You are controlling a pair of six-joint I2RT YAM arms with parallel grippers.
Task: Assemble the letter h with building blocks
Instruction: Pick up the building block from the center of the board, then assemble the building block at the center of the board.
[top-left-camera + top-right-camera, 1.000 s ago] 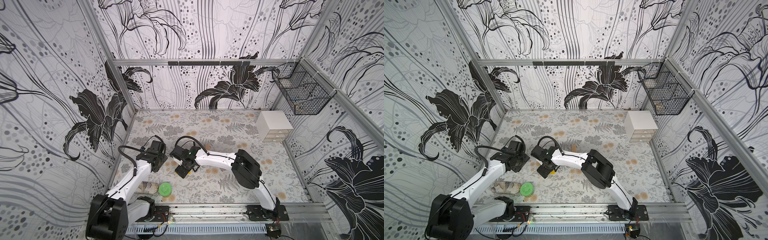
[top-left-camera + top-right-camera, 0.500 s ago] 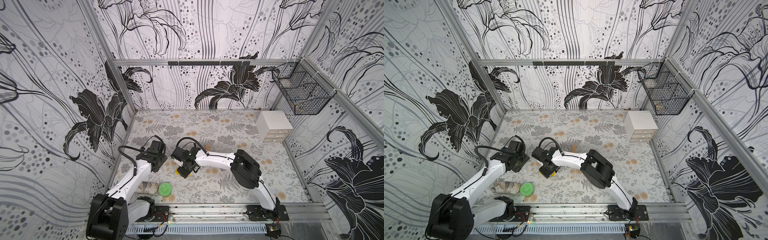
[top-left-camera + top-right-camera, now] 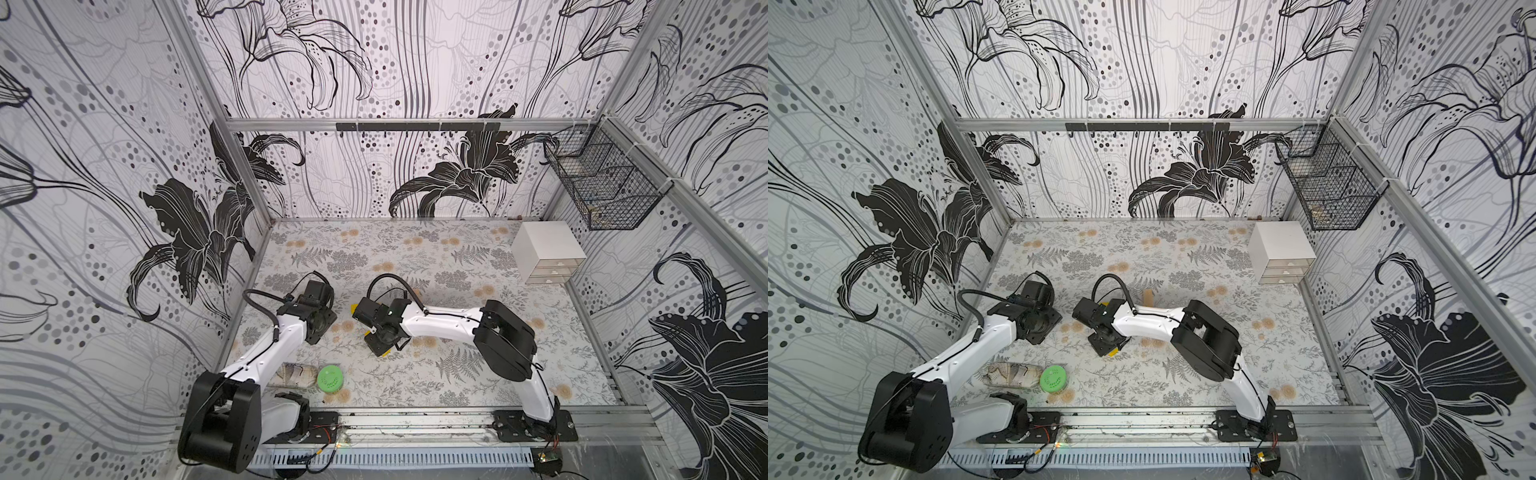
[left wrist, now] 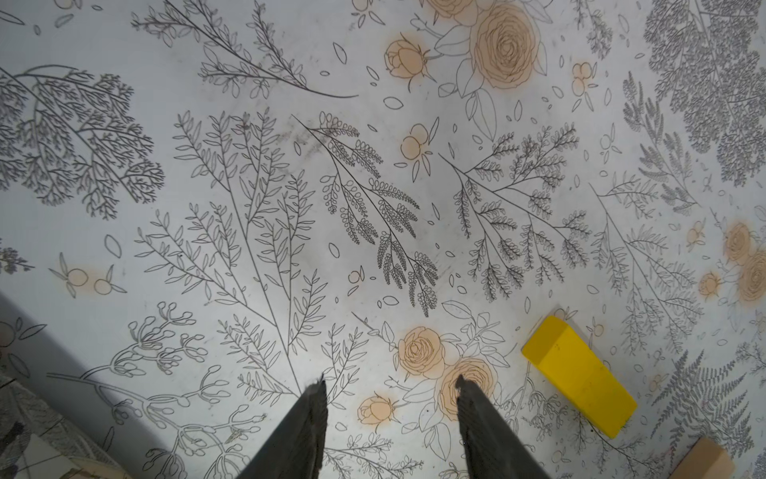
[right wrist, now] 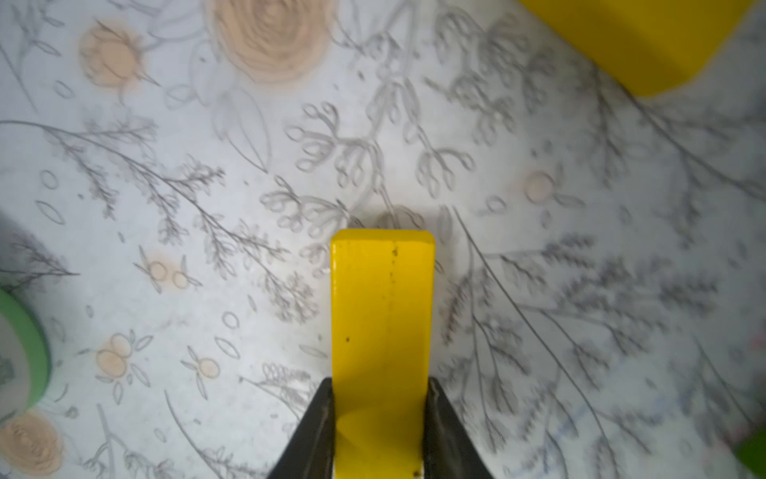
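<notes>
The right gripper is clamped on one end of a yellow block, left of the middle of the table (lifted or resting, I cannot tell). The left gripper stands partly open and holds nothing. A second yellow block lies between the grippers, and a green lid sits near-left.

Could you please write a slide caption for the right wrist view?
Right tool closed on a yellow block; a second yellow block lies on the floral tabletop.

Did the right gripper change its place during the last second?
Yes. In a top view the right gripper shifted slightly away from the green lid, toward the white drawer box.
</notes>
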